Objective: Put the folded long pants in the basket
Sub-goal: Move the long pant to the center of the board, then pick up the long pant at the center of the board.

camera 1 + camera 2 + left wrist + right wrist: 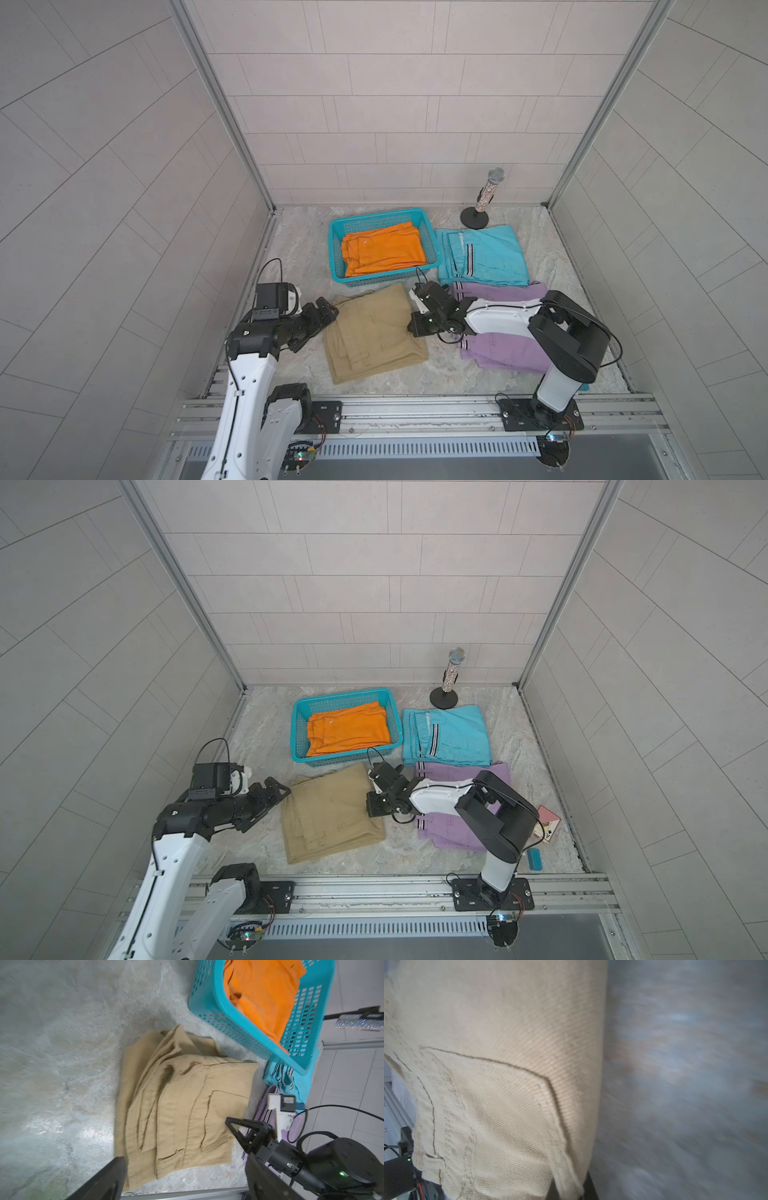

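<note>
Pinching the tan pants [374,332] with right gripper [233,1126] clamped on one edge, left gripper [318,326] spread wide opposite. Clamp left too, lift level, clear the basket [384,212] rim.

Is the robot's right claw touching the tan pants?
Touching. The right wrist view shows the edge of the tan pants pinched between the dark fingers of the right gripper.

The tabletop [446,368] (grey, marbled) bears the basket [374,278], khaki pants [374,332], turquoise pants [486,257], lilac pants [507,353] and a microphone stand [474,218].
</note>
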### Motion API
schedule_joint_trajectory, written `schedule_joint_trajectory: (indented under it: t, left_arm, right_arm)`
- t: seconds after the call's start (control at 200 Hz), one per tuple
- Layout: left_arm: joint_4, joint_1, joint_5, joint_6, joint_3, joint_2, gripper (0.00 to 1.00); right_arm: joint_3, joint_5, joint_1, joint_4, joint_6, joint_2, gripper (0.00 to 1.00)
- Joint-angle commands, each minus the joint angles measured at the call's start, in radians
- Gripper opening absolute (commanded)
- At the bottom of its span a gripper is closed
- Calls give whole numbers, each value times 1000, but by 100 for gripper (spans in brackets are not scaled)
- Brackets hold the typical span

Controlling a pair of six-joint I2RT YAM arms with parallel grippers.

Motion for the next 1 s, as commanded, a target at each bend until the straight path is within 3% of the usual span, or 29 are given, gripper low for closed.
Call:
schedule_joint_trajectory:
  t: [0.0, 0.215, 0.37, 0.53, 0.625, 0.765, 0.936, 0.991]
  left_arm:
    - [151, -92, -63, -109, -48, -1, 96]
    - [495, -202, -28, -251, -261, 158, 97]
    - [627, -207, -95, -242, -340, 180, 96]
    - [740, -237, -87, -253, -389, 268, 94]
    - [817, -242, -81, -263, -427, 311, 80]
    - [865, -244, -85, -260, -459, 361, 53]
    - [835, -244, -83, -241, -442, 375, 1]
    - [771, -244, -82, -223, -394, 352, 0]
  right_arm:
    - [-93, 52, -39, -70, 0, -54, 0]
    - [-119, 64, -83, -115, -17, -132, 0]
    - [-107, 68, -82, -123, -20, -126, 0]
    - [-78, 52, -83, -122, -21, -108, 0]
    - [-64, 48, -80, -121, -19, -101, 0]
    - [-50, 46, -78, -121, -15, -100, 0]
    - [-39, 39, -71, -120, -20, -100, 0]
    - [-38, 36, -67, -122, -24, -111, 0]
